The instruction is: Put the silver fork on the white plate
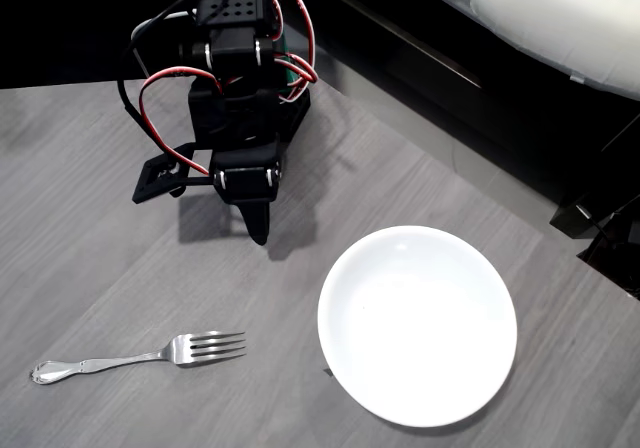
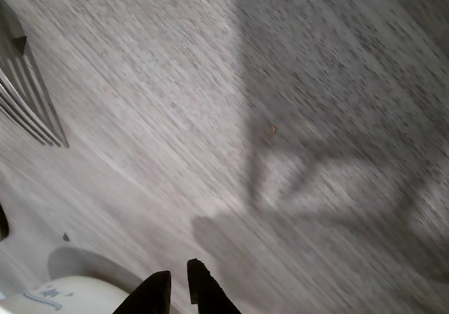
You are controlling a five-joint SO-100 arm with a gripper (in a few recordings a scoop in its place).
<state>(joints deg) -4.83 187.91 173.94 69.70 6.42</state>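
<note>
The silver fork point(image 1: 140, 356) lies flat on the grey wood-grain table at the lower left of the overhead view, tines toward the plate and ornate handle end at the far left. The white plate point(image 1: 417, 323) sits to its right with nothing on it. My gripper point(image 1: 258, 233) hangs over bare table above and between them, apart from both, shut with nothing in it. In the wrist view the two dark fingertips point(image 2: 158, 293) stand almost together at the bottom edge. The fork's tines point(image 2: 24, 111) show at the left edge, and a pale curved rim point(image 2: 77, 289), apparently the plate, sits at the bottom left.
The arm's black base with red wires point(image 1: 240, 58) stands at the table's back. Beyond the table's far edge point(image 1: 440, 158) lies dark floor, with a white cushion point(image 1: 560, 18) at the top right and dark objects point(image 1: 605, 228) at the right edge.
</note>
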